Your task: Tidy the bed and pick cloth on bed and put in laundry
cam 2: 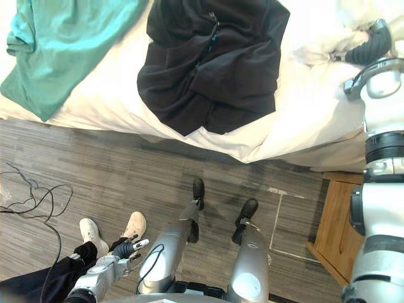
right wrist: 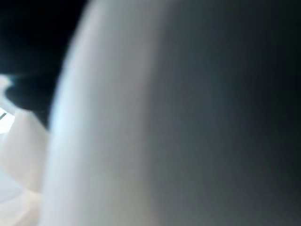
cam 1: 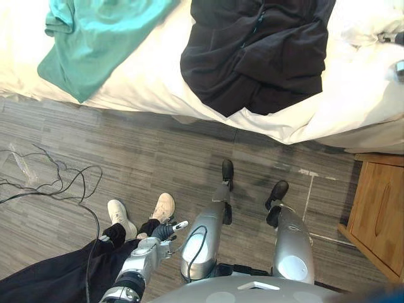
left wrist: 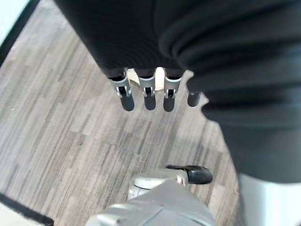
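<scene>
A black jacket [cam 1: 255, 53] lies crumpled on the white bed [cam 1: 158, 85], its lower part reaching toward the bed's near edge. A teal cloth [cam 1: 95, 38] is spread at the bed's left end. My left hand [cam 1: 165, 232] hangs low over the floor, far from the bed, and in the left wrist view its fingers [left wrist: 146, 94] are straight with nothing in them. My right hand [cam 2: 371, 45] rests up on the rumpled white bedding at the bed's right end, to the right of the jacket.
A person stands close at my left, with dark trousers [cam 1: 57, 274] and white shoes [cam 1: 120, 216] on the grey plank floor [cam 1: 158, 164]. A wooden nightstand [cam 1: 379, 208] stands at the right beside the bed. Thin cables [cam 1: 44, 180] lie on the floor at the left.
</scene>
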Motion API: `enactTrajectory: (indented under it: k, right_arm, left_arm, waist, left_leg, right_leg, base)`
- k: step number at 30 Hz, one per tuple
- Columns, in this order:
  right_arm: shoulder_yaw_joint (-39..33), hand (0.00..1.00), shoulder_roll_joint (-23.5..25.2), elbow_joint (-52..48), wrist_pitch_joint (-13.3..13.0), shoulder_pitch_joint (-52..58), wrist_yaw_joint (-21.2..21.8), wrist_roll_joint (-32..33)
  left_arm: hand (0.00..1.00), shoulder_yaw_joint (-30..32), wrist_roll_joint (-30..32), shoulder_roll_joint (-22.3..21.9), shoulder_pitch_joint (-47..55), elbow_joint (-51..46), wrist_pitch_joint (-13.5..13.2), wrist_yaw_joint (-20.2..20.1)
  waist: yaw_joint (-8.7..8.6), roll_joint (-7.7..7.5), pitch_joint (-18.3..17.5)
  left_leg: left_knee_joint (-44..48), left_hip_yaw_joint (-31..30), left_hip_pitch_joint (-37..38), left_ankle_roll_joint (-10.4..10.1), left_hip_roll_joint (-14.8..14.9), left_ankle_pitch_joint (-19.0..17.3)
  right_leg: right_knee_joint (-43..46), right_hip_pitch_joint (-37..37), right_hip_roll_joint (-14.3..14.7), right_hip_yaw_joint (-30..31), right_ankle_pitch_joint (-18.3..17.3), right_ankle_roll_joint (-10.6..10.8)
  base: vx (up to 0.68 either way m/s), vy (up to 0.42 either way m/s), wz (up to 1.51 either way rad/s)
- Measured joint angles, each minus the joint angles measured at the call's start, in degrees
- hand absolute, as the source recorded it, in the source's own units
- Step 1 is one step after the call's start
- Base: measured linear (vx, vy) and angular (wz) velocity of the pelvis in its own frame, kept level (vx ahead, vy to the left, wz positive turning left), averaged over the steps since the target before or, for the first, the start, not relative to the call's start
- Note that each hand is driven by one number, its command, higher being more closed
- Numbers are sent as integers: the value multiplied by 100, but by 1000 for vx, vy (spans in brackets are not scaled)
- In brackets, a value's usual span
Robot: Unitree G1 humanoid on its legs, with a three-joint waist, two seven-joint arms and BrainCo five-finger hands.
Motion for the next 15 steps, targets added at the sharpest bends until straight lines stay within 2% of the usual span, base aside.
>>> enactTrajectory:
  k: [4,5,7,8,12,15]
  right_arm:
    - [-615,100,378,-213,-259,783,12,335]
    - [-764,100,538,-467,-319,1214,16,412]
    - [-984,100,745,-738,-385,1695,16,494]
    - [-1246,0,984,-931,-429,2152,11,582]
    - [-1799,0,1692,-1394,-434,3311,-15,949]
    - [-1927,0,2166,-1893,-439,4114,-131,1138]
  left_arm:
    - [0,139,199,-12,57,-30,-38,0]
    - [0,247,259,-16,129,-43,-52,26]
    - [0,282,399,-11,215,-42,-56,36]
    - [0,295,430,-17,266,-25,-41,37]
    - [0,423,680,-25,387,11,34,70]
    - [0,479,862,-59,542,29,54,82]
  waist:
    - [-42,-163,6]
    - [-68,-307,-19]
    - [-145,-485,-102]
    - [-200,-675,-210]
    - [-246,-1085,-535]
    - [-396,-1108,-909]
  left_leg:
    - [-13,247,404,-67,56,-104]
    - [-11,334,573,-149,74,-164]
    - [-11,401,681,-229,104,-222]
    - [-10,477,777,-275,133,-259]
    - [-10,878,1183,-364,192,-344]
    - [-13,1106,1397,-387,210,-433]
  right_leg:
    - [-94,326,70,215,13,13]
    - [-142,458,89,286,15,19]
    - [-248,589,128,295,16,21]
    - [-370,702,185,361,42,33]
    - [-650,1108,281,575,125,49]
    - [-810,1335,327,665,132,61]
  base:
    - [8,-49,-33]
    - [32,-44,-32]
    - [40,-40,-23]
    - [57,-45,-21]
    - [94,-36,-32]
    - [85,-17,-22]
